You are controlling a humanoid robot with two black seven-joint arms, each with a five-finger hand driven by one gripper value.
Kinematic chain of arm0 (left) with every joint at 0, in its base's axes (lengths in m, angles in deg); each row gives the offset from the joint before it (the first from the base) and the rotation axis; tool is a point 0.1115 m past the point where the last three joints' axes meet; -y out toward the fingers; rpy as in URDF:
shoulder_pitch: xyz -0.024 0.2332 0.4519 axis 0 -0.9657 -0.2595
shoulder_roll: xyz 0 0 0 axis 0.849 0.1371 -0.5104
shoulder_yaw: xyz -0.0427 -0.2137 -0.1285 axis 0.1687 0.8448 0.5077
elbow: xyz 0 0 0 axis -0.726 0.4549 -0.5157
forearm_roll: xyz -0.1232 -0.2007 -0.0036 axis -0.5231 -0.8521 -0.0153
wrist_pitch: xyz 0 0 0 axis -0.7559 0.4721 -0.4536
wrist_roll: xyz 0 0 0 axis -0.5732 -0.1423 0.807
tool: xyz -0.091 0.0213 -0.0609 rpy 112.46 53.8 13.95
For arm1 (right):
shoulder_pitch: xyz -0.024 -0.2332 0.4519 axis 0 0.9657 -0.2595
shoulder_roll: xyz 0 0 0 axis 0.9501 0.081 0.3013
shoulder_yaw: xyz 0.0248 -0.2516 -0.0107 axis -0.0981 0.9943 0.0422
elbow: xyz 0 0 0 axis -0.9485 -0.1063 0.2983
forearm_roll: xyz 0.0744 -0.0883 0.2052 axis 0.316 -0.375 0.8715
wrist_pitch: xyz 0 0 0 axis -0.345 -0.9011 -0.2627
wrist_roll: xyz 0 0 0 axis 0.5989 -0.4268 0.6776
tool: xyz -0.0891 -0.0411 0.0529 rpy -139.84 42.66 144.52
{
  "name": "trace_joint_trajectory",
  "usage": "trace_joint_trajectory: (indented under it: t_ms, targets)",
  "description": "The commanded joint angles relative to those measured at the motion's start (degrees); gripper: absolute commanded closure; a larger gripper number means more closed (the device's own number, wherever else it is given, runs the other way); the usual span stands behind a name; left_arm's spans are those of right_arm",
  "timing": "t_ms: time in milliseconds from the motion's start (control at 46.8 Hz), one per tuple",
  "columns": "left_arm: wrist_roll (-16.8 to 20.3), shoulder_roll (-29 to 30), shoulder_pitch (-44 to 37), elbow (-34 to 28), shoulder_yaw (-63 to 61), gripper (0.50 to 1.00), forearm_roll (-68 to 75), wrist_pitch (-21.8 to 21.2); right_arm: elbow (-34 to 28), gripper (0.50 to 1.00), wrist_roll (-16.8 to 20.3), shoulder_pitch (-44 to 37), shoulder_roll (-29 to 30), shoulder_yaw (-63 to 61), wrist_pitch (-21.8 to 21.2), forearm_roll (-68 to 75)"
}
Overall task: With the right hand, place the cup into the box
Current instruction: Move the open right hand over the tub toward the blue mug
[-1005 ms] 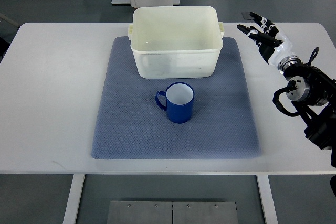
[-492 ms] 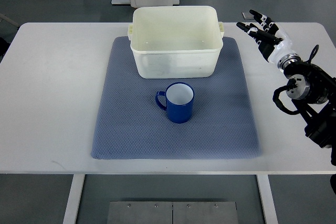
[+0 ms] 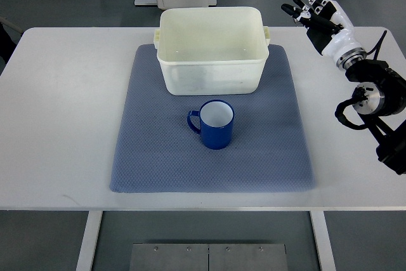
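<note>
**A:** so the right hand [image 3: 315, 12] is way up by the far right corner of the white table [image 3: 57, 106], fingers [image 3: 297, 9] spread apart and holding nothing. Nothing is under them but the table edge.

**B:** yeah, and the blue enamel-looking mug with the white inside [image 3: 217, 124] is well off to the fingers' left and nearer the robot, upright on the blue-grey textured mat [image 3: 165, 157]. The cream plastic tub with side handles [image 3: 211, 47], the box here, sits just beyond the mug and closer to the fingers, looks empty.

**A:** how'd you grab it?

**B:** my guess is it's stiff, light, and kinda slick if that's a glazed finish. The handle [image 3: 193, 121] sticks out on the side away from the hand, so I'd wrap the body from the near side rather than chase the handle. Firm squeeze should be fine, but a drop could chip it.

**A:** left arm?

**B:** not in the shot.
</note>
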Motion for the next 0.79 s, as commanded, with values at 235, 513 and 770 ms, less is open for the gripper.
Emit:
trace_joint_trajectory:
  t_ms: [235, 513, 770]
  targets:
    - [0.0, 0.0, 0.0, 0.0, 0.0, 0.5, 0.0, 0.01, -6.96, 0.502, 0.0, -0.04, -1.47, 3.73, -7.51, -7.76]
    - [0.0, 0.0, 0.0, 0.0, 0.0, 0.5, 0.0, 0.01, -10.56, 0.502, 0.09, -0.3, -3.58, 7.86, -14.81, -14.18]
    - [0.0, 0.0, 0.0, 0.0, 0.0, 0.5, 0.0, 0.01, -11.27, 0.505, 0.0, -1.0, -4.28, 12.96, -15.95, -18.49]
